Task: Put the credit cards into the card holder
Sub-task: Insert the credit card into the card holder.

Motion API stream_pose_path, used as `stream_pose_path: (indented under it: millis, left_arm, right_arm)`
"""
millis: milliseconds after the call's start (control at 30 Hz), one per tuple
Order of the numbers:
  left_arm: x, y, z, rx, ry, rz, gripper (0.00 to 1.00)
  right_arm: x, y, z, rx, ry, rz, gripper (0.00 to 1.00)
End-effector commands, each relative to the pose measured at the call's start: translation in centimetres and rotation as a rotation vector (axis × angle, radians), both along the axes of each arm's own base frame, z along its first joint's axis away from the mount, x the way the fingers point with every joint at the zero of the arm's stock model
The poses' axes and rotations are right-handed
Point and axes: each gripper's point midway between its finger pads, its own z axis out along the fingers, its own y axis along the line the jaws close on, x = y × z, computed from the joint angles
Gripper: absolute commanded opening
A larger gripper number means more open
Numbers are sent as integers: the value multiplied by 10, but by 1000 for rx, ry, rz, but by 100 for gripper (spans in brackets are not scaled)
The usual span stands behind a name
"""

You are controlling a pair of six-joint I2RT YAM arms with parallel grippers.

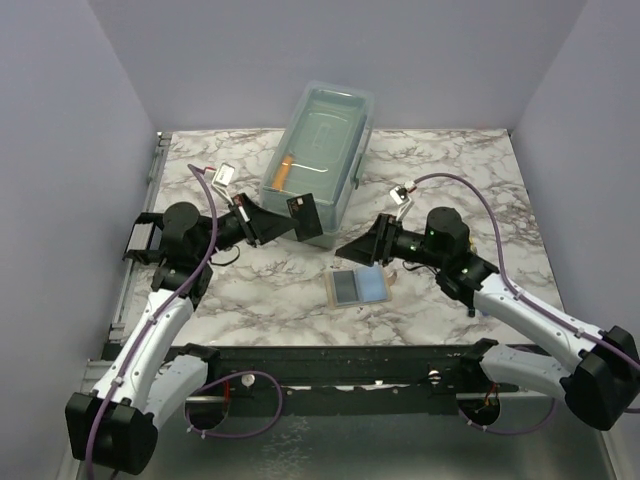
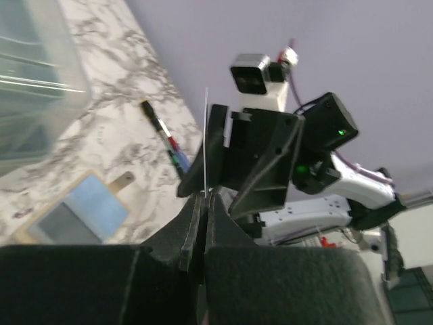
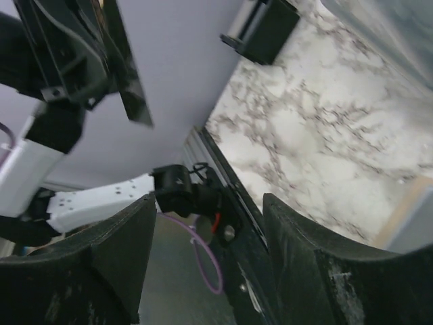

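My left gripper (image 1: pixel 290 218) is shut on a dark credit card (image 1: pixel 305 215) and holds it upright above the table, in front of the clear box. In the left wrist view the card (image 2: pixel 205 142) shows edge-on above the closed fingertips (image 2: pixel 196 210). My right gripper (image 1: pixel 348 250) is open and empty, facing the card from a short way to its right; its jaws (image 3: pixel 210 203) stand wide apart. A dark grey card (image 1: pixel 346 287) and a light blue card (image 1: pixel 372 286) lie on a tan pad (image 1: pixel 330 290). The black card holder (image 1: pixel 140 240) stands at the table's left edge, also in the right wrist view (image 3: pixel 260 30).
A large clear lidded box (image 1: pixel 322 155) with an orange item inside stands at the back middle. A pen (image 2: pixel 164 135) lies on the marble table near the pad. Grey walls close in the left, right and back sides.
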Motion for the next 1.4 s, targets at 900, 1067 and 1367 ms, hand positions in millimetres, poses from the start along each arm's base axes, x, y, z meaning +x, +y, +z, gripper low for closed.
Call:
stream_pose_path:
  millis: [900,1067,1367]
  left_arm:
    - [-19,-59,-42,-167,148,-39,36]
    - [-14,-48,-104,14,296,58,58]
    - [-24,-79,-174,212,422,-20,54]
  right_arm:
    - [22,-11,-3,109,100,-176,0]
    - [19,-83,-96,-277,200,-351,0]
    - [-9,-91,-171,-340,347,-85,0]
